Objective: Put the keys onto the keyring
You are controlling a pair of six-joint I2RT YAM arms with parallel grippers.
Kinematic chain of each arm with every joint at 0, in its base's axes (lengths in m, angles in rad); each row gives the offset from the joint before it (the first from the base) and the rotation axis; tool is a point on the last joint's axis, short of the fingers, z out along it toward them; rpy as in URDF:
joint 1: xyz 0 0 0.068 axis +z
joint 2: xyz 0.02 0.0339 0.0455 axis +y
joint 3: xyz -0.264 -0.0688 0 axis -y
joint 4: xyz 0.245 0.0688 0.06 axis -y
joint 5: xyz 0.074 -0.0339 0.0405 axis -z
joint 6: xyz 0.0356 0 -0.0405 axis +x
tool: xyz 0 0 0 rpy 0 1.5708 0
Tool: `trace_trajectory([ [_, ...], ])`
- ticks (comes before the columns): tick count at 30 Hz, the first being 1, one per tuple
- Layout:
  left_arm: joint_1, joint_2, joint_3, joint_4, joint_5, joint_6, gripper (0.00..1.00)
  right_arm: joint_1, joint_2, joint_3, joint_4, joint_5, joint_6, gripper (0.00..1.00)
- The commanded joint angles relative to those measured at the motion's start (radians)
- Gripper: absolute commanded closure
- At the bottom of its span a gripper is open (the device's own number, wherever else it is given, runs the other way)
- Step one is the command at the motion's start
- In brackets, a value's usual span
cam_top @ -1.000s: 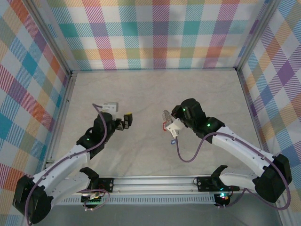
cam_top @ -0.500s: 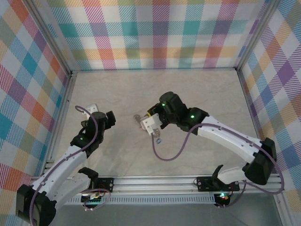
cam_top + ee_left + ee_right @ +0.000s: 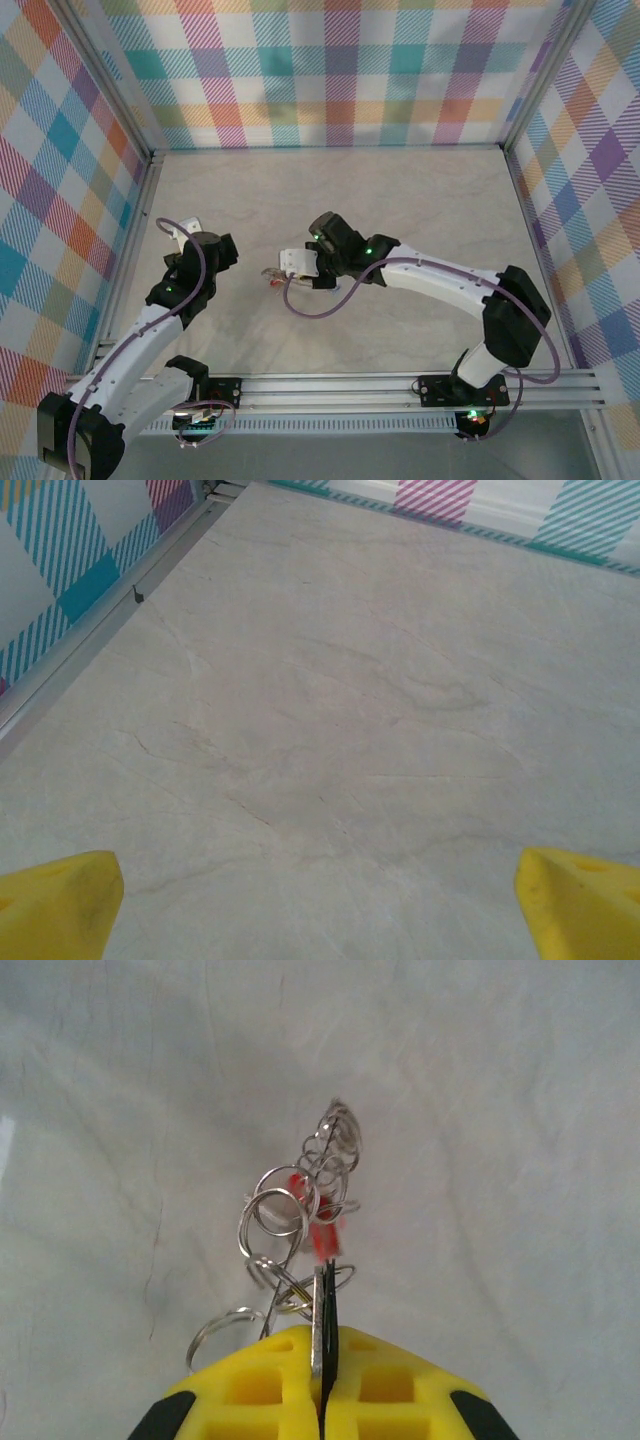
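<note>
— Status of right hand (image 3: 322, 1360)?
— Clenched on a thin metal strip, probably the keyring (image 3: 320, 1300) seen edge-on. Held over the bench (image 3: 350, 680), left of centre. Red key (image 3: 320, 1238) and chain (image 3: 335, 1140) bunched at the far end.
— Left hand (image 3: 320, 910)?
— Released, fingers (image 3: 60, 900) spread wide, farther left, well apart from the keyring.
— Procedure?
— Clamp firmly. Travel slowly to limit chain swing. Lay the keyring down on the bench before any opening. Avoid dragging it across the bench.
</note>
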Motion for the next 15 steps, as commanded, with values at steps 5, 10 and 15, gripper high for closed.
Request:
trace_trajectory([
  [5,0.015,-0.038,-0.054,0.008,-0.002,0.012,0.0,-0.08,0.068,-0.022,-0.036,0.061,-0.065,1.0],
  [10,0.015,-0.042,-0.066,0.055,0.007,0.057,0.0,-0.176,0.1,-0.018,-0.045,0.041,-0.069,1.0],
  [15,0.015,-0.052,-0.084,0.07,0.019,0.074,0.0,-0.256,0.131,-0.009,-0.05,0.028,-0.085,1.0],
])
